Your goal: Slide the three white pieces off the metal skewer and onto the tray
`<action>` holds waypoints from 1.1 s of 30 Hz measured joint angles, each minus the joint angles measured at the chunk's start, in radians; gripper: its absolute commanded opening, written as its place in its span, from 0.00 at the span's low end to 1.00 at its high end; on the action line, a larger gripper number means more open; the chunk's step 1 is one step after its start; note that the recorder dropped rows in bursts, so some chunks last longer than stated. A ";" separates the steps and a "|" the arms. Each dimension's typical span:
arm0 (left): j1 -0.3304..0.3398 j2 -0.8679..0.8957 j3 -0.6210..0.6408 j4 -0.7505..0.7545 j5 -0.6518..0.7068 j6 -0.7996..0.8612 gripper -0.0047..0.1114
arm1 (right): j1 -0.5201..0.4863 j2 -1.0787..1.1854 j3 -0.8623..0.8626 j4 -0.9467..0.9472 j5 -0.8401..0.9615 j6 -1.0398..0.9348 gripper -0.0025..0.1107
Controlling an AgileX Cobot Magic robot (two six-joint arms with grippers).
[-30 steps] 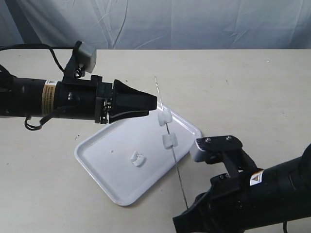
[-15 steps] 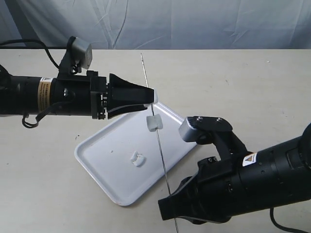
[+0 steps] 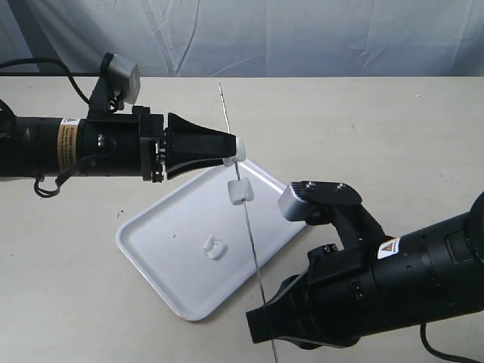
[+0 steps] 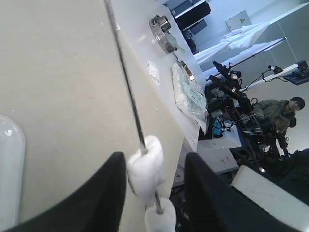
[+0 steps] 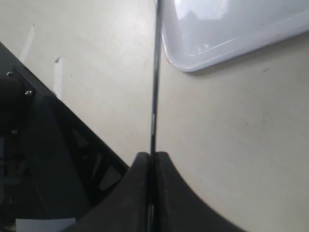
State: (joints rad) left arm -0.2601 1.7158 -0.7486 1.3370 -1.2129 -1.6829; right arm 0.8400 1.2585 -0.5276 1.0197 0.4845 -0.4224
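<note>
Thin skewer [image 3: 249, 227] moved up and left; R hand [image 5: 151, 159] clamped on it; L hand [image 4: 153, 162] part-open astride soft chunk [image 4: 144, 166].

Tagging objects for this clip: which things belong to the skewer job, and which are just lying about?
Job: metal skewer; tray; upper white piece and lower white piece, both skewered; loose white piece on tray.
Lying about: round metal fitting, plastic bag, beyond the table.
</note>
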 measured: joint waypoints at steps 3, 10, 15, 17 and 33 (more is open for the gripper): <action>0.000 0.000 0.000 0.000 0.000 0.004 0.24 | 0.000 0.000 0.000 0.000 0.000 0.000 0.02; 0.000 0.000 0.000 0.000 0.000 0.012 0.20 | 0.000 0.000 0.000 0.000 0.000 -0.002 0.02; 0.000 0.000 0.000 0.000 0.000 0.014 0.14 | 0.000 0.000 0.000 0.000 0.000 -0.002 0.02; 0.000 0.000 0.000 0.000 0.000 0.016 0.04 | 0.000 0.000 0.000 0.000 0.000 -0.004 0.02; 0.000 0.000 0.002 -0.060 0.000 0.049 0.04 | 0.000 0.000 0.030 -0.007 -0.043 -0.012 0.02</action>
State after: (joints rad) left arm -0.2601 1.7158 -0.7467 1.2773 -1.2129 -1.6342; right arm 0.8400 1.2588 -0.4977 1.0127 0.4418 -0.4347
